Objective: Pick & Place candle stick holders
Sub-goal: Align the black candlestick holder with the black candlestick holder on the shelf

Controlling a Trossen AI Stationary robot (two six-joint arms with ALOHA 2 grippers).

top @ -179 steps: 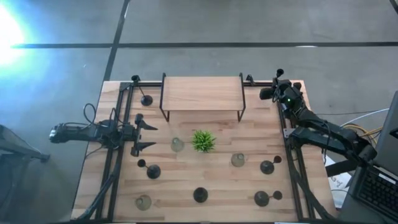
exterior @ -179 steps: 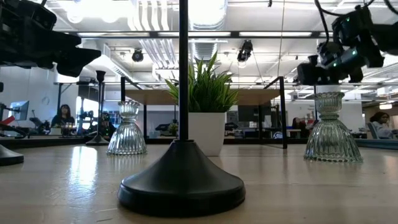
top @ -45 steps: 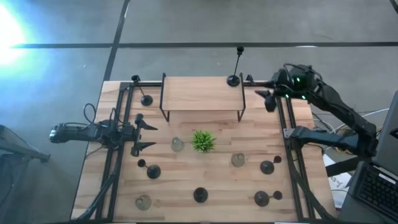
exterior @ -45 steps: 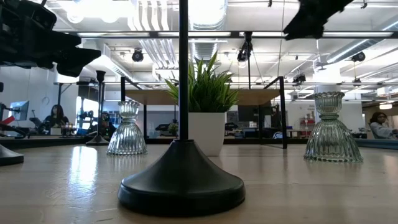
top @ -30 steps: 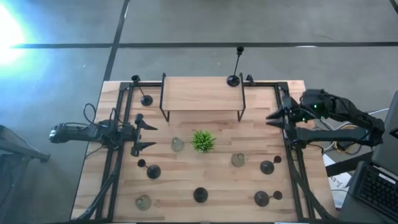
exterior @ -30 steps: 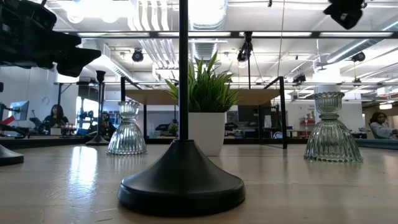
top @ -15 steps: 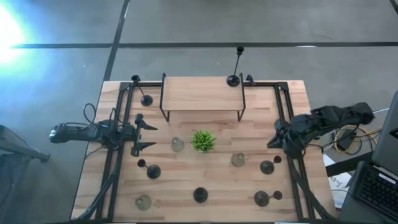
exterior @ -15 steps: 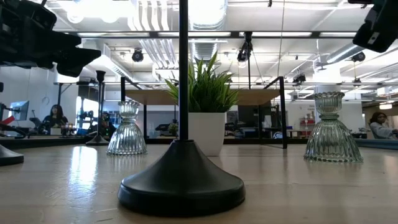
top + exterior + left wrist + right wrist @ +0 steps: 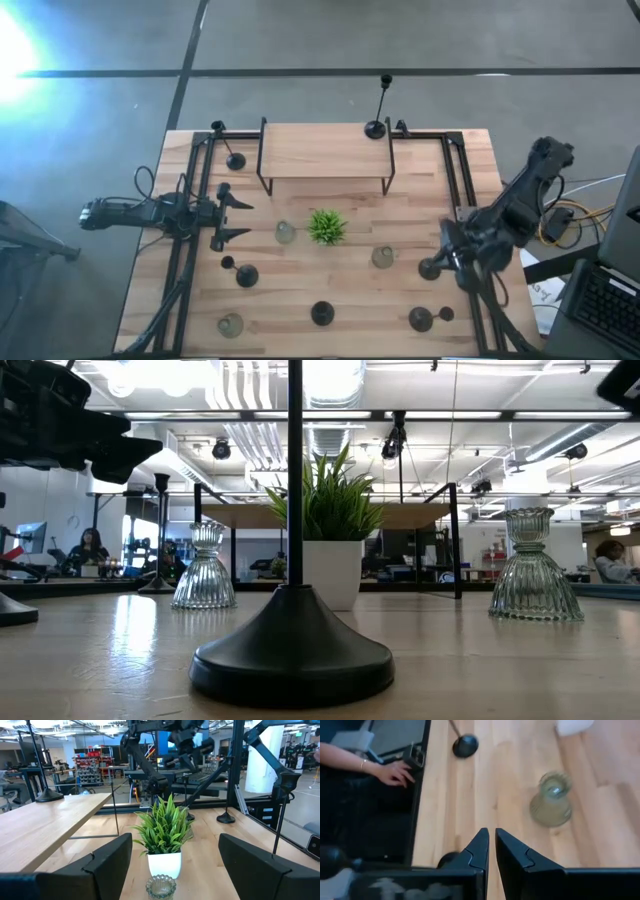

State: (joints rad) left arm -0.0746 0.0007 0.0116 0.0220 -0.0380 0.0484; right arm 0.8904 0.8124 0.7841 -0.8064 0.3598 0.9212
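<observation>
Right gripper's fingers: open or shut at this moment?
Nearly shut. In the right wrist view the right gripper shows its two dark fingers almost together, only a thin gap between them, with nothing held, above the wooden table.

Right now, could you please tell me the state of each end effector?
Left end effector: open, empty, facing the plant.
Right end effector: shut, empty, above the table near a glass holder.

An open-plan robotics lab: exposed ducts and strip lights (image 9: 320, 415) are running across the ceiling, people are sitting at distant desks (image 9: 90, 550), metal racking is standing behind a wooden workbench (image 9: 330, 300), and a small shelf (image 9: 325, 150) is sitting on it
</observation>
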